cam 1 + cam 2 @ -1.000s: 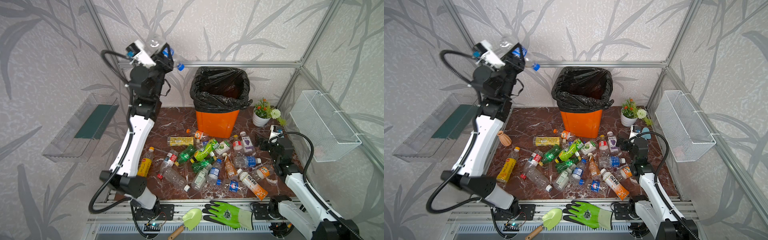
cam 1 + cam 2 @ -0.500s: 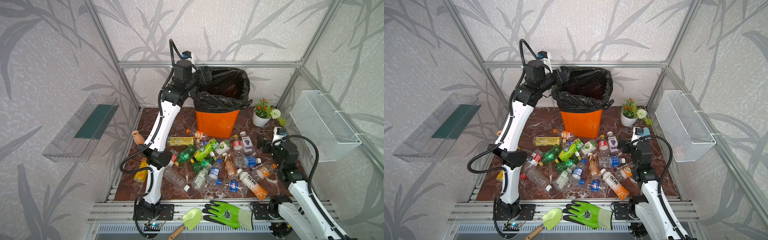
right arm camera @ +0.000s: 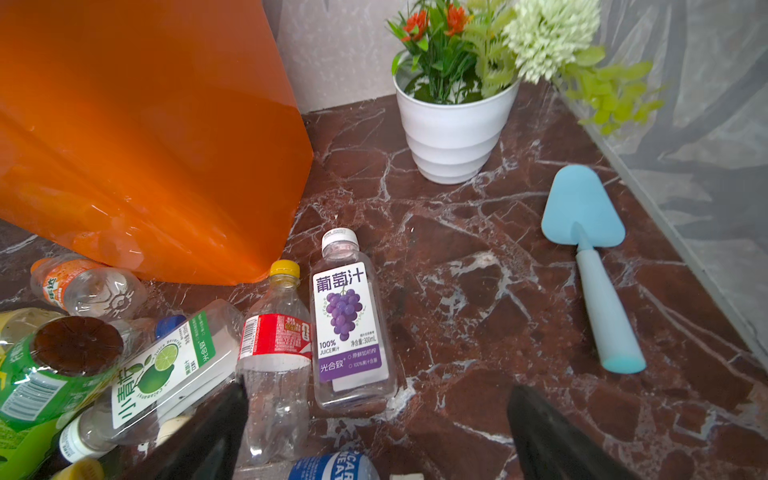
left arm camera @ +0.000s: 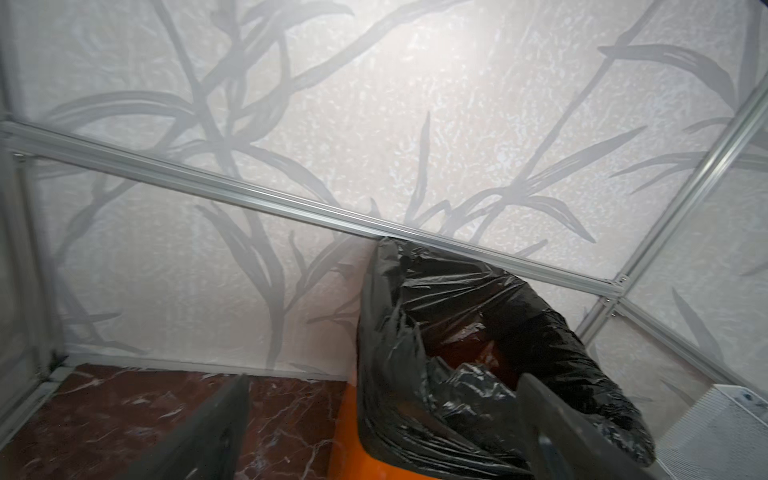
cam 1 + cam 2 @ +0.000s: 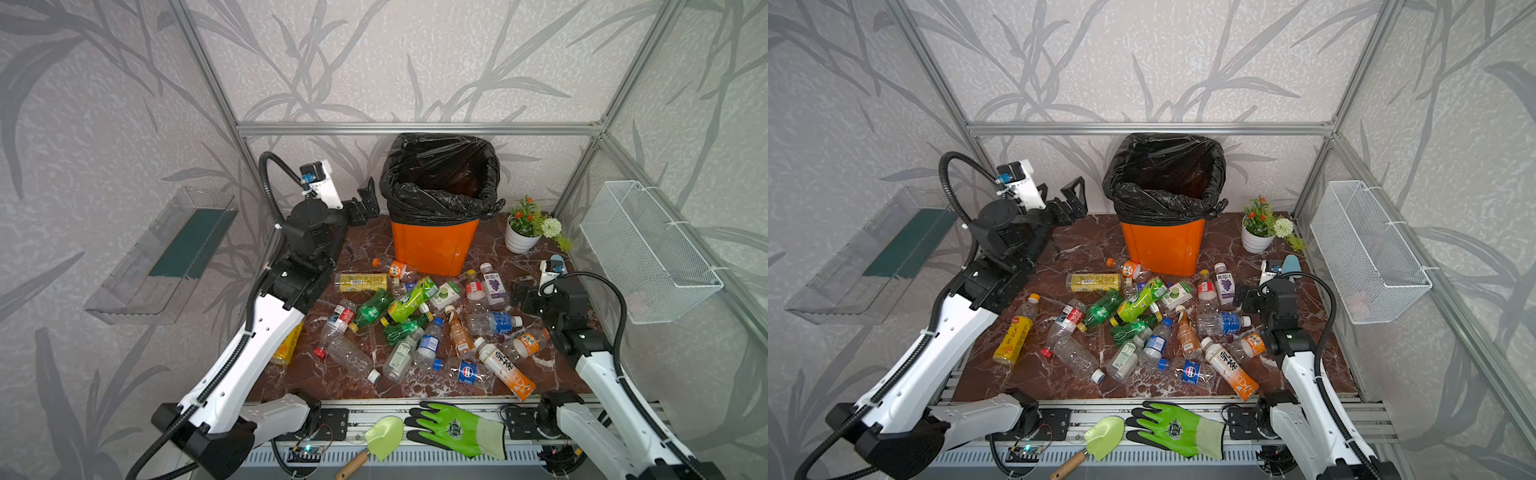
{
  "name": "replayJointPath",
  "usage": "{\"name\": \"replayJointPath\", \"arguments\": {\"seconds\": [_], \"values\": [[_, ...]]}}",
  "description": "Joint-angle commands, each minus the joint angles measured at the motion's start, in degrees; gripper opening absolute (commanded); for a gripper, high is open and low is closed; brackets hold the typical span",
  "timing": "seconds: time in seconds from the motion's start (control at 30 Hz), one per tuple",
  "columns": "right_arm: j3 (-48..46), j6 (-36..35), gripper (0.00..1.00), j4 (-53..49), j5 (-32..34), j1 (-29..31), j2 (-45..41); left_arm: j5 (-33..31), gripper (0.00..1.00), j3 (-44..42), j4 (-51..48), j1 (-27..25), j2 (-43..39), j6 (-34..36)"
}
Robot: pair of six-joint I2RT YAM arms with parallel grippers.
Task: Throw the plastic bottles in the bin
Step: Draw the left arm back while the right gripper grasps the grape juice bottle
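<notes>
The left gripper point(image 4: 384, 377) is seen spread wide, nothing being held between its dark fingers point(image 4: 208, 428). Beyond them, the orange bin point(image 4: 347, 436), lined with a black bag point(image 4: 415, 316), is set on the marble floor point(image 4: 124, 407) by the leaf-patterned wall point(image 4: 374, 124).

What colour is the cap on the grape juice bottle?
The cap is white, clearest in the right wrist view.
</notes>
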Motion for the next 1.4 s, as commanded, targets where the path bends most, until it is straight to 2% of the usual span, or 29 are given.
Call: {"name": "replayJointPath", "arguments": {"seconds": [0.0, 0.13, 0.27, 0.47, 0.67, 1.17, 1.37], "values": [[2.07, 4.47, 0.95, 0.05, -3.12, -0.14, 3.63, -8.81, 0.99, -7.0, -1.11, 1.51, -5.8, 1.35], [6.12, 2.86, 0.92, -1.45, -5.34, 0.07, 12.01, -7.3, 0.99, -11.97, -8.07, 6.15, -10.17, -2.87], [12.34, -2.04, 0.9, -6.9, -3.14, 1.51, 20.89, -4.31, 0.99, -15.38, -12.77, 11.02, -12.6, -6.21], [21.22, -8.2, 0.87, -13.38, -1.52, 3.29, 33.83, -2.73, 0.99, -19.6, -11.64, 13.55, -15.09, -7.28], [28.83, -11.88, 0.81, -20.0, -1.05, 4.64, 44.47, -4.08, 0.99, -18.62, -15.38, 14.95, -14.02, -8.08], [35.64, -13.76, 0.76, -22.44, 0.18, 5.44, 55.68, -1.79, 0.99, -18.47, -16.06, 17.62, -11.56, -10.98], [35.77, -12.33, 0.59, -21.93, 2.39, 5.39, 53.79, -1.55, 0.99, -18.18, -15.92, 17.82, -10.78, -11.73]]}}
